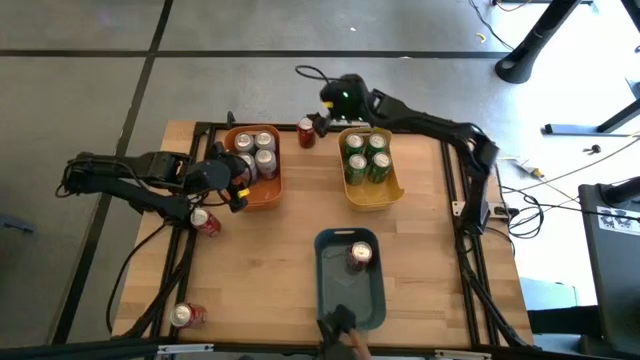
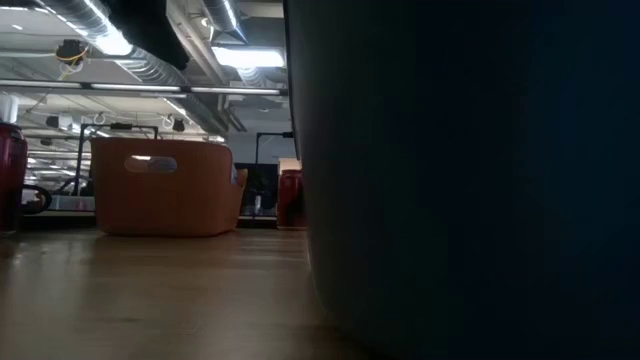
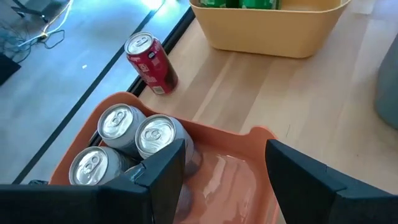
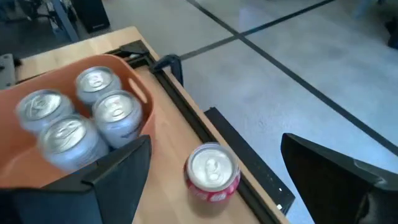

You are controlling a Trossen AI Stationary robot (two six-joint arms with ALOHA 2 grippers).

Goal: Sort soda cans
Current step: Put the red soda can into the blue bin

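Sorting is proceeding by colour, judging from the bin contents: silver-grey cans are sitting in the orange bin near the desk's far edge, green cans are filling the yellow bin just beside it, and one red can is lying in the blue-grey bin at the near edge. Three red cans are remaining outside any bin: one standing at the far edge between the orange and yellow bins, one lying near the left edge, and one lying at the near left corner. The right gripper is hovering over the far-edge red can, with its fingers spread wide on either side of the can and not touching it; this stance is suggesting a grasp being lined up, with the opening kept wider than the can so the fingers can descend around it. The left gripper is hanging over the left side of the orange bin, fingers apart and holding nothing, beside the silver-grey cans. The red can near the left edge is lying just beside this arm and is probably its next pick. Red cans are presumably belonging in the blue-grey bin.
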